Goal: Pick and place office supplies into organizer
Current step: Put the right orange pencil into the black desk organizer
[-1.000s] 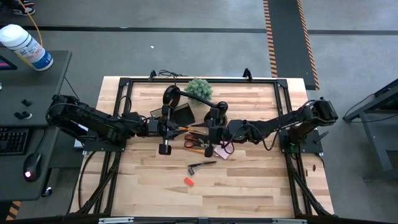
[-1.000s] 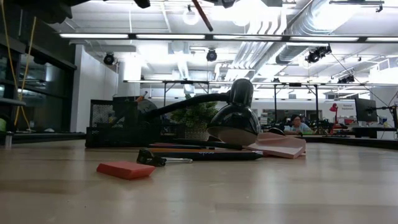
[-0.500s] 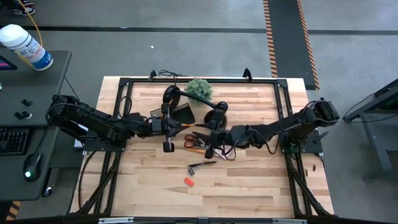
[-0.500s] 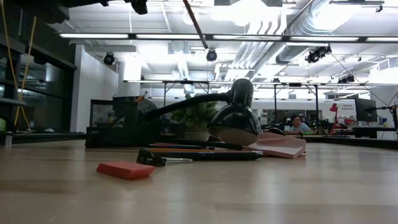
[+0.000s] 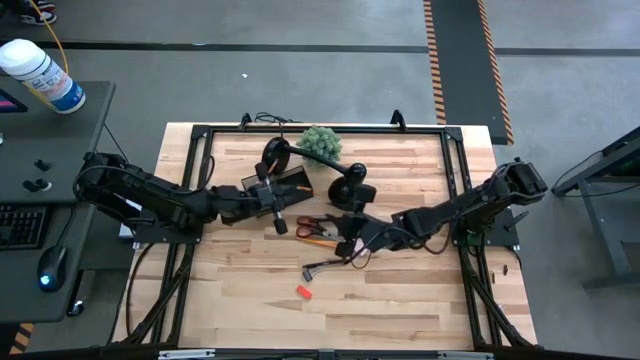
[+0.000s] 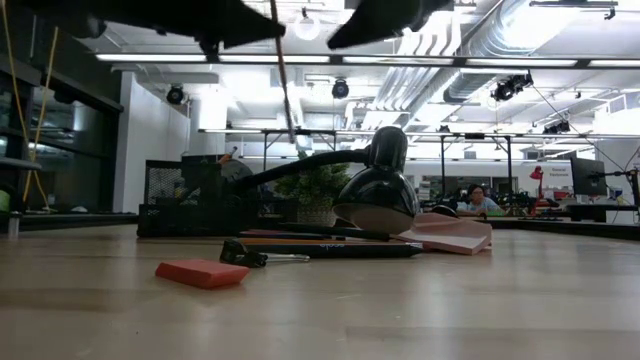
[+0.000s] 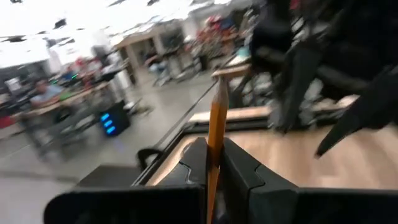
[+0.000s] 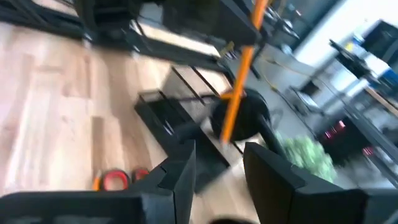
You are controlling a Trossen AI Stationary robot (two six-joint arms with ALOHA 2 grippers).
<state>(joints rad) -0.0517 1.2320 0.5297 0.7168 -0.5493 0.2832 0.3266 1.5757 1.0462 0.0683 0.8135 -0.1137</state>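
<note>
Since a second ago the left gripper [image 5: 281,224] has swung its pencil [image 7: 216,134] toward the organizer [image 5: 288,184], and the right gripper [image 5: 351,248] has drawn back, fingers [image 8: 180,171] apart and empty. Left fingers [image 7: 196,163] pinch the pencil high on its shaft, so it could pivot or slip, or its tip could catch the organizer's wall or the lamp [image 5: 272,153] just beside it. The left wrist view shows that pinch; the high view shows scissors [image 5: 312,229], black tool [image 5: 325,265] and red clip [image 5: 303,291] waiting on the tabletop [image 5: 400,310].
</note>
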